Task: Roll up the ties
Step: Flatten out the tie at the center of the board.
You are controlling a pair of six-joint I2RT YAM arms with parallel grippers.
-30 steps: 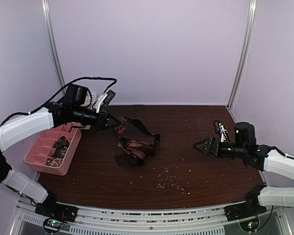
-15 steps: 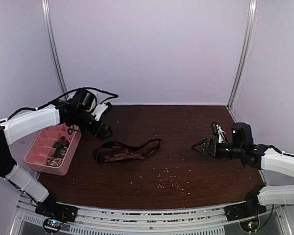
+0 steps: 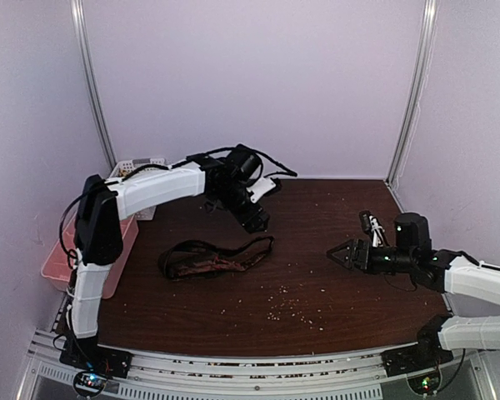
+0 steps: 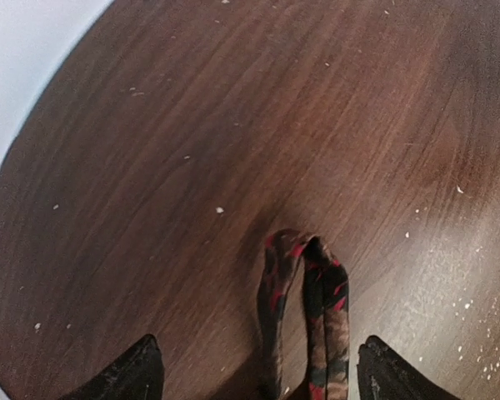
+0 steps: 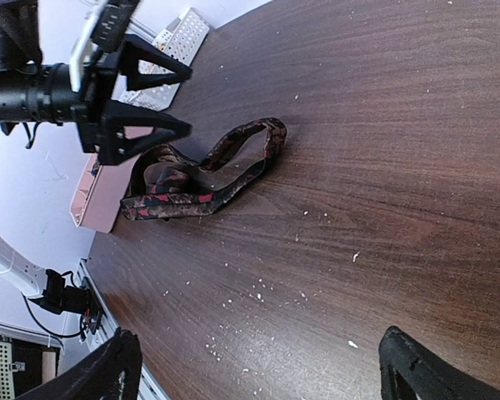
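**Rolling not yet begun**

Dark brown patterned fabric necktie [image 3: 212, 259] lies slack, looped and unrolled on the dark wooden bench [image 3: 333, 208], left of centre. Left jaws spread, empty, above its right end. Right jaws spread, well apart.

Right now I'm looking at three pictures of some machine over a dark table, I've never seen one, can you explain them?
These are two robot arms bolted at the near edge of a wooden table. Each ends in a two-finger gripper. The wide picture comes from a fixed camera above and behind them. The other two come from a camera on each wrist, so the dark tips at the bottom are that arm's own fingers. On the table lies one dark patterned necktie, with pale crumbs around it. A pink tray sits at the left. The left gripper hovers over the necktie's looped end; the right gripper waits off to the right. Both are open and hold nothing.
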